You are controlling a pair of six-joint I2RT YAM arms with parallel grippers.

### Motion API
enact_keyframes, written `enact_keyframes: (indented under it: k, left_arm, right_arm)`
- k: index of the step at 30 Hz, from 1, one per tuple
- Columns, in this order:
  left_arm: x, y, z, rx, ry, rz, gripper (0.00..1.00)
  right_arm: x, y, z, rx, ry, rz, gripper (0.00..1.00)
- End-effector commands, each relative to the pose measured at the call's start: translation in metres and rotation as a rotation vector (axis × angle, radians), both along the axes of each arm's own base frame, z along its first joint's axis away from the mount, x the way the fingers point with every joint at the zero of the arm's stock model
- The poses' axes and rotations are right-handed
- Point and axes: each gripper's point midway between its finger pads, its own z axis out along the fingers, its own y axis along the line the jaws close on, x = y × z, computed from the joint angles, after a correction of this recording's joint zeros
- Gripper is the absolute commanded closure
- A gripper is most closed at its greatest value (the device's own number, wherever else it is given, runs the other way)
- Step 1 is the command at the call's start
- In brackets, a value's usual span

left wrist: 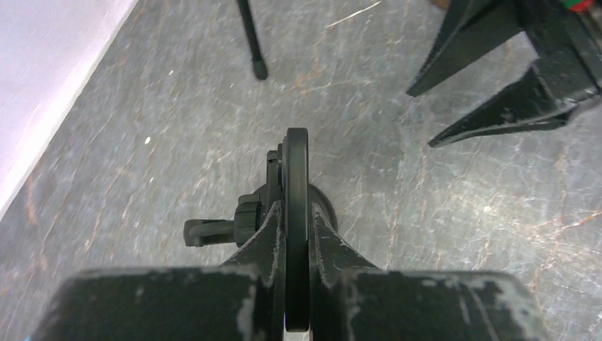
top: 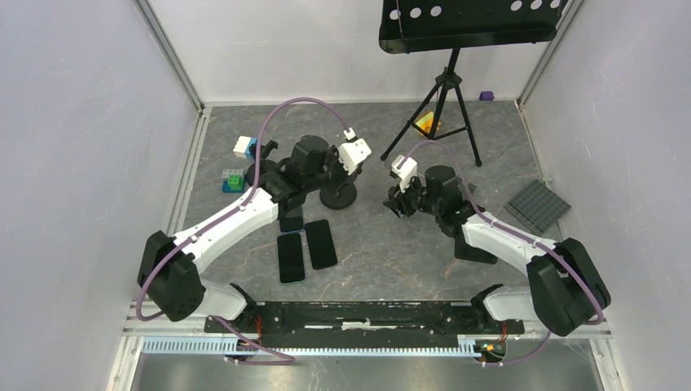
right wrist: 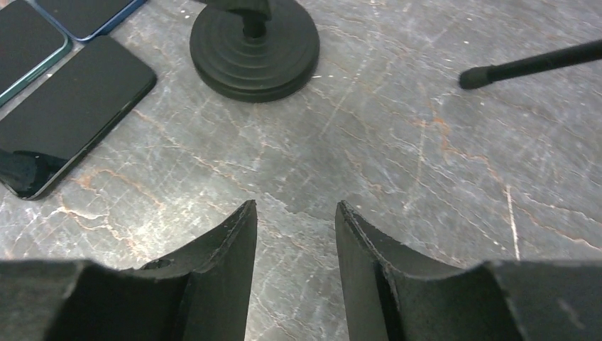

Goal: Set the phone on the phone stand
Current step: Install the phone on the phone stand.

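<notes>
seemingly mid-placement: left gripper clamped on a thin slab held edge-on over the stand, phone or stand part i can't tell, right gripper apart and empty right of the stand, three phones flat left of it, so next probably means seating it squarely.

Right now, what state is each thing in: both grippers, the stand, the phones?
Phone stand: upright on its base, no phone on it.
Left gripper: jaws shut on the stand's plate.
Right gripper: jaws open, holding nothing.
Three phones: lying flat beside the stand, none gripped.
</notes>
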Motion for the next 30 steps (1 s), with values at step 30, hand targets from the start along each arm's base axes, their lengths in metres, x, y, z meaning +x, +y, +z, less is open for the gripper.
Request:
enact_keyframes:
  k: [30]
  left_arm:
    - [0.094, -0.026, 0.045, -0.093, -0.134, -0.4, 0.64]
  right_arm:
    - [0.022, -0.029, 0.025, 0.065, -0.05, -0.064, 0.48]
